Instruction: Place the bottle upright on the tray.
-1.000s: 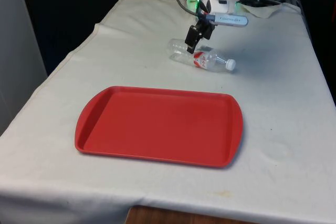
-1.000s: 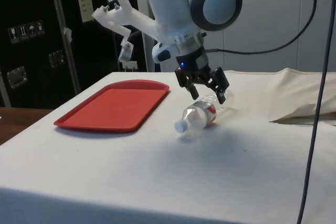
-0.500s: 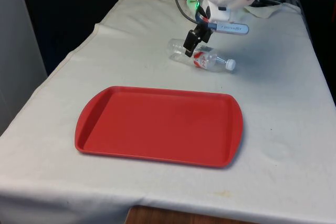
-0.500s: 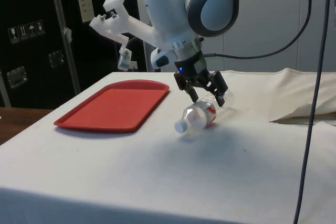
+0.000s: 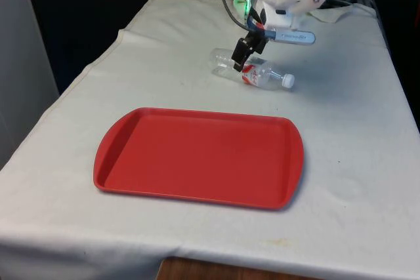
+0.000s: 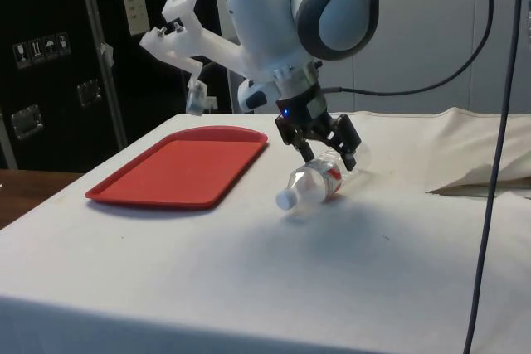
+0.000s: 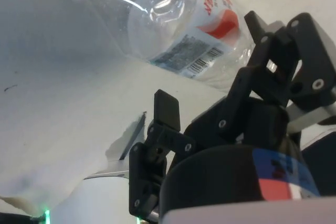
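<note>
Front view: clear bottle (image 5: 252,72) lies on its side on the white cloth (image 5: 348,136), upper centre, beyond the red tray (image 5: 199,157); gripper (image 5: 244,56) directly over it.
Side view: gripper (image 6: 325,145) at frame centre, fingers spread astride the bottle (image 6: 313,184).
Wrist view: fingers (image 7: 167,113) apart, bottle (image 7: 173,19) lying just ahead of them.

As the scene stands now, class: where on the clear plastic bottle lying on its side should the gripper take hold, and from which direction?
Probably the labelled middle of the clear plastic bottle, from above. It lies on the white cloth, white cap toward the front view's right, so its round sides are free for the open black gripper to straddle. It is not yet on the red tray.
</note>
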